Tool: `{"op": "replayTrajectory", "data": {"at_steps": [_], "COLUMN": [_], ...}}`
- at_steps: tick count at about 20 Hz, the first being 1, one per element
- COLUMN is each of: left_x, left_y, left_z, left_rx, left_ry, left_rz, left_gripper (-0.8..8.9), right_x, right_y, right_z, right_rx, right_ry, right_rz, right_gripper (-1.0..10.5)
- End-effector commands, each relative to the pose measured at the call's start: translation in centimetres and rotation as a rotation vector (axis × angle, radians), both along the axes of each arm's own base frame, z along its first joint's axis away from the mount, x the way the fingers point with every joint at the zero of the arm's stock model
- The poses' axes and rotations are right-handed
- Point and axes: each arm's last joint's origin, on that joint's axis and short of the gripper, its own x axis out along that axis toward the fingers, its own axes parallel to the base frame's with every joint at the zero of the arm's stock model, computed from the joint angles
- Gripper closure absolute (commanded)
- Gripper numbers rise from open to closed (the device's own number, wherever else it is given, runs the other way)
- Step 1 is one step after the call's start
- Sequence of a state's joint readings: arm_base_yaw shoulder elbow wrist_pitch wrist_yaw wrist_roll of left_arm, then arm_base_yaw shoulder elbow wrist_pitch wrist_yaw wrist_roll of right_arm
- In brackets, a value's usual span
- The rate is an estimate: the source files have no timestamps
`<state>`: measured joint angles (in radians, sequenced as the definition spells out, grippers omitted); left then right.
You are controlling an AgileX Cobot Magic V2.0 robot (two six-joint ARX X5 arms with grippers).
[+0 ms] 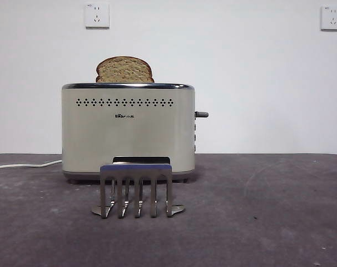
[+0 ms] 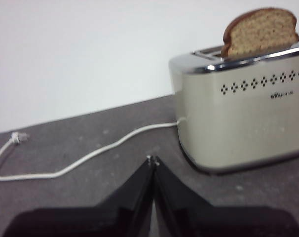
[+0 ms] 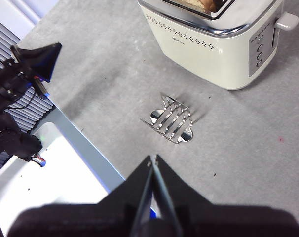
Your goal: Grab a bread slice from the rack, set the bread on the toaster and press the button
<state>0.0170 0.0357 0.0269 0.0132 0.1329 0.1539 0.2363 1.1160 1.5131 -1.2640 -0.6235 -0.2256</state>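
**Bread sits in the toaster, both grippers hold nothing**

The slice of bread stands in the toaster. Only its round brown top sticks out above the shiny rim. The toaster is cream and boxy, with a row of little black holes near its top. It stands on the dark grey table, in front of a white wall.

The button is a small grey knob. It pokes out from the toaster's narrow side, high up.

The rack stands on the table just in front of the toaster. It has no bread in it. Its shiny bars stand upright.

A white cord runs from the toaster across the table, and its plug lies at the far end.

The left gripper is low, near the table, beside the toaster on the cord side. Its jaws are pressed together with nothing between them.

The right gripper is high up, looking down on the rack and the toaster. Its jaws are pressed together too, and they grasp nothing.
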Motion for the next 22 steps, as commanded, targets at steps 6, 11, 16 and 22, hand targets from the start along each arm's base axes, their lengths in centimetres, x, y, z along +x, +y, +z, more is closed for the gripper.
{"op": "replayTrajectory", "data": {"at_steps": [6,11,16,22], "left_x": [-0.2,-0.2,-0.2,-0.2], "left_y": [0.0,0.0,0.0,0.0], "left_z": [-2.4,-2.3,-2.3,-2.3], "left_rx": [-0.075,-0.134,-0.134,-0.134], "left_ry": [0.191,0.191,0.191,0.191], "left_rz": [0.004,0.014,0.013,0.014], "left_gripper": [8.17,8.17,8.17,8.18], "right_x": [0.1,0.1,0.1,0.1], "right_y": [0.0,0.0,0.0,0.0], "right_z": [-0.1,-0.1,-0.1,-0.1], "right_rx": [-0.005,-0.005,-0.005,-0.005], "right_ry": [-0.004,-0.004,-0.004,-0.004], "right_rz": [0.005,0.005,0.005,0.005], "right_gripper": [9.5,9.5,9.5,9.5]}}
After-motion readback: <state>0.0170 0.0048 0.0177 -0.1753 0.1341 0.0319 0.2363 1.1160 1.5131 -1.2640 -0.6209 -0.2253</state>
